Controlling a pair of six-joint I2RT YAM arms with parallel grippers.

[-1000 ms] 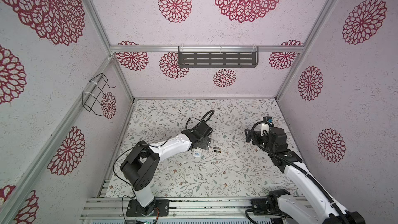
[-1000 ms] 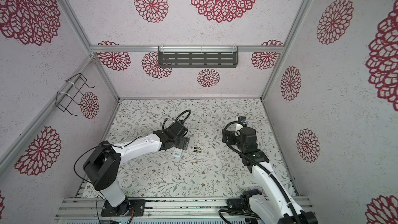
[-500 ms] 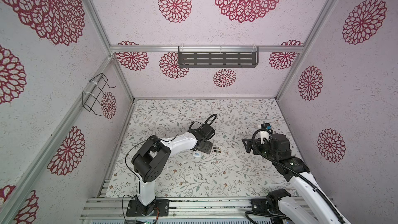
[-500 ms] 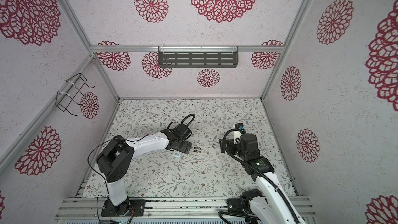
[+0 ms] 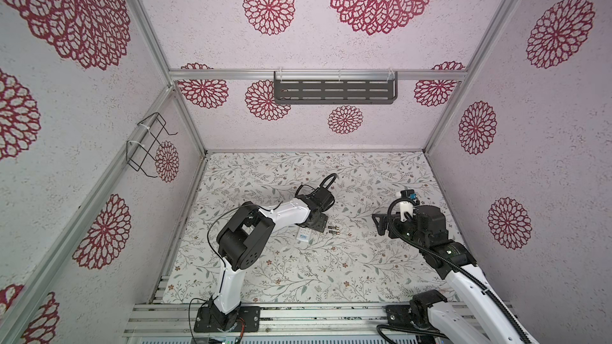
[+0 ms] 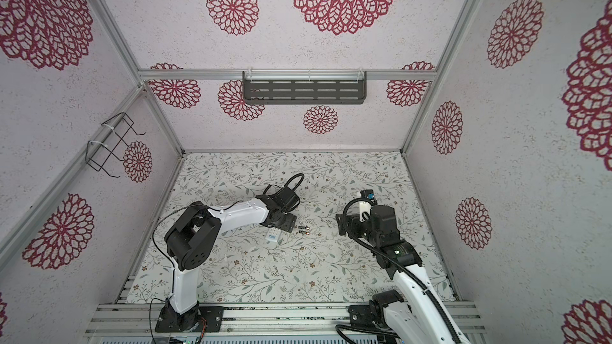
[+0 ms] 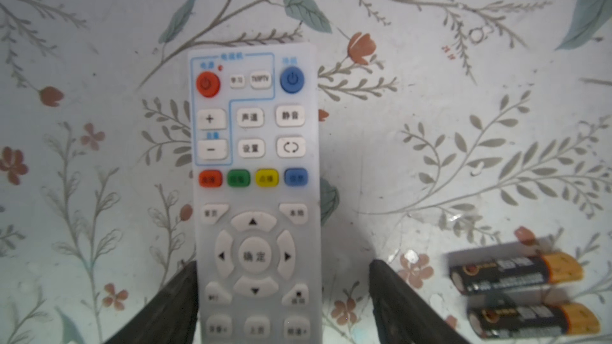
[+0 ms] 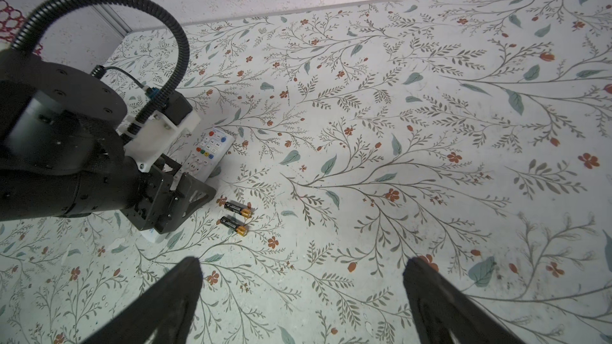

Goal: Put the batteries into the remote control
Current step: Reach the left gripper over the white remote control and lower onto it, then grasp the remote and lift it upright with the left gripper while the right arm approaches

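The remote control (image 7: 255,193) lies buttons up on the flowery table (image 7: 430,110), between the two fingers of the left gripper (image 7: 282,264). That gripper is open around it, with one finger touching its side and the other a little apart. The batteries (image 7: 516,274) lie side by side just beside that gripper, and the right gripper (image 8: 303,259) is wide open, holds nothing and is well apart from them.

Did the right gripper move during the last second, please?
Yes. In both top views the right gripper has come nearer to the front rail; it is now about level with the batteries, which lie unmoved.
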